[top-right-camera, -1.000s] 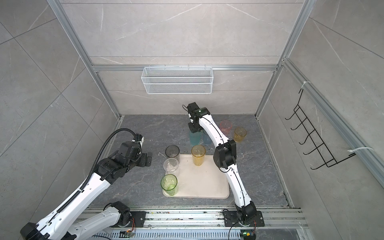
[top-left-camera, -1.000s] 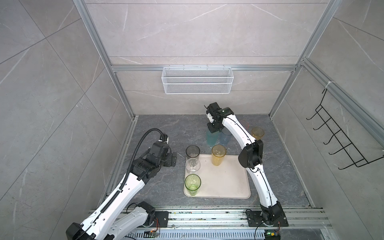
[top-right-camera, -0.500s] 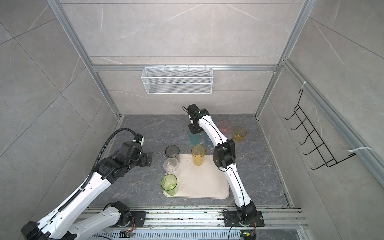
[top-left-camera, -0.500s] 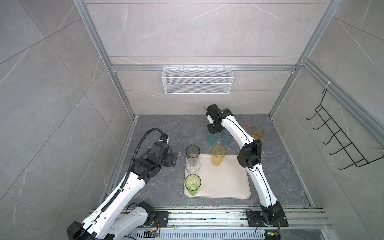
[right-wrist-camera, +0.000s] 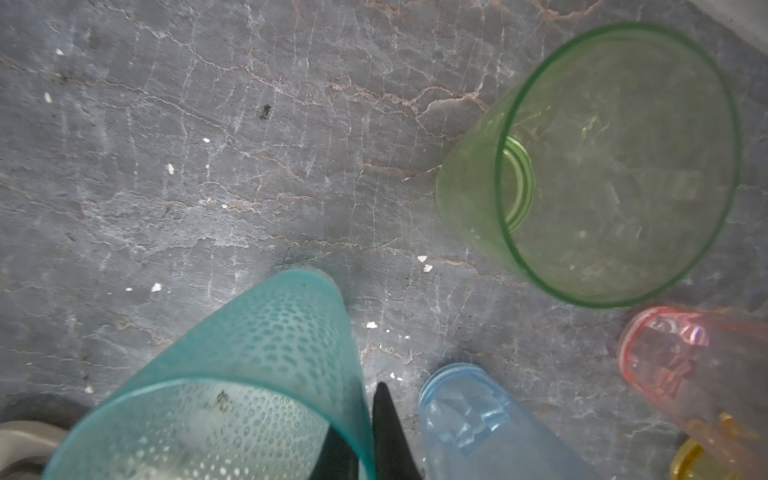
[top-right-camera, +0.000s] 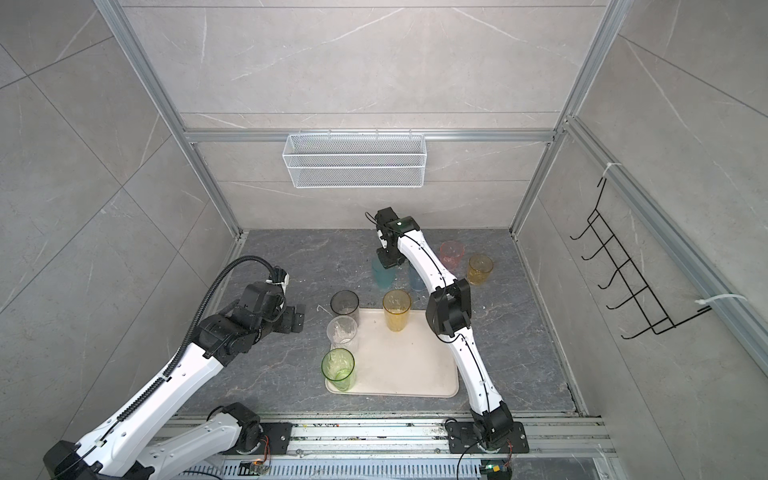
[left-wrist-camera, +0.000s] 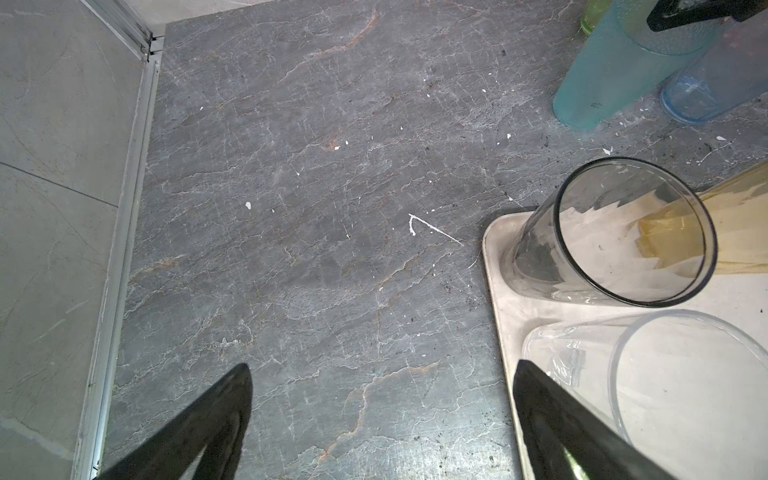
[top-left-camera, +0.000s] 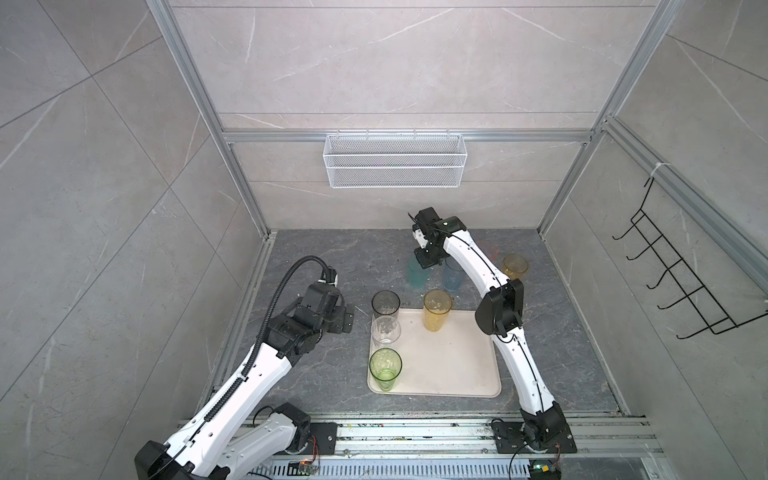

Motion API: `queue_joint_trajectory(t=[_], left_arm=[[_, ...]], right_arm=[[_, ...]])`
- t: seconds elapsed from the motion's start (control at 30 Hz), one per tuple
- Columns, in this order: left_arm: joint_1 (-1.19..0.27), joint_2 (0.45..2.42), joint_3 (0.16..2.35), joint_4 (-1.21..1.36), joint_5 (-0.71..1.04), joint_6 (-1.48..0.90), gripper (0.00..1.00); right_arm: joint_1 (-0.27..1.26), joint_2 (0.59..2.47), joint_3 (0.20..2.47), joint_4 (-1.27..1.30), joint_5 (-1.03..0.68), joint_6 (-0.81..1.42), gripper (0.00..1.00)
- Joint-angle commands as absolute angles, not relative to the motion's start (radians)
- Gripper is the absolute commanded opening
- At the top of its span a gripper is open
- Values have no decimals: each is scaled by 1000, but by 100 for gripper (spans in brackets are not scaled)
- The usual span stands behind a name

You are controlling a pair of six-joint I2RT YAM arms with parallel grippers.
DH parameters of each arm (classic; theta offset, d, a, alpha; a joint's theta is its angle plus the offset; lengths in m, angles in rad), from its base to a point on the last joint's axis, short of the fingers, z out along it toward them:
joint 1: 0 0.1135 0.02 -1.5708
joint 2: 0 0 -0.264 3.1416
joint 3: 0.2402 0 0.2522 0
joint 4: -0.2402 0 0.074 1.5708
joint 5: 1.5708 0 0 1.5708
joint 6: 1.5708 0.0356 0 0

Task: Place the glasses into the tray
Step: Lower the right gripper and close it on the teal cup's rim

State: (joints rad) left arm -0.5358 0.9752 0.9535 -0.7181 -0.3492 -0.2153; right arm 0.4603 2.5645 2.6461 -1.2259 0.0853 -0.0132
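Note:
The cream tray (top-left-camera: 457, 365) holds a smoky grey glass (top-left-camera: 385, 305), a clear one (top-left-camera: 385, 332) and a green one (top-left-camera: 385, 368) along its left side, plus a tall amber glass (top-left-camera: 437, 309) at the back. Behind the tray on the floor stand a teal glass (top-left-camera: 415, 274), a blue glass (top-left-camera: 452, 276), a pink glass (top-right-camera: 451, 255) and a short amber glass (top-left-camera: 515, 266). My right gripper (right-wrist-camera: 361, 428) is shut on the teal glass's (right-wrist-camera: 249, 374) rim, one finger inside and one outside. My left gripper (left-wrist-camera: 380, 374) hangs open over bare floor left of the tray.
A second green glass (right-wrist-camera: 602, 166) stands just beyond the teal one, hidden under my right arm in both top views. A white wire basket (top-left-camera: 395, 166) hangs on the back wall and black hooks (top-left-camera: 681, 282) on the right wall. An aluminium frame edges the floor.
My right gripper's jaws have closed onto the rim of the teal glass. The left arm and the glasses on the tray have not moved.

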Motion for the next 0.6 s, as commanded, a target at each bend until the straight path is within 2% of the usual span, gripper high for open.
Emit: queue_joint_trajectory(t=[0.0, 0.37, 0.57], left_arm=[[-532, 976, 958, -719, -365, -207, 98], [-532, 968, 958, -721, -364, -208, 98], [-532, 966, 962, -722, -358, -209, 98]], right_arm=[[459, 2575, 2686, -1279, 60, -17, 5], [460, 2478, 2806, -1409, 26, -17, 1], [460, 2357, 2754, -1445, 26, -14, 0]])
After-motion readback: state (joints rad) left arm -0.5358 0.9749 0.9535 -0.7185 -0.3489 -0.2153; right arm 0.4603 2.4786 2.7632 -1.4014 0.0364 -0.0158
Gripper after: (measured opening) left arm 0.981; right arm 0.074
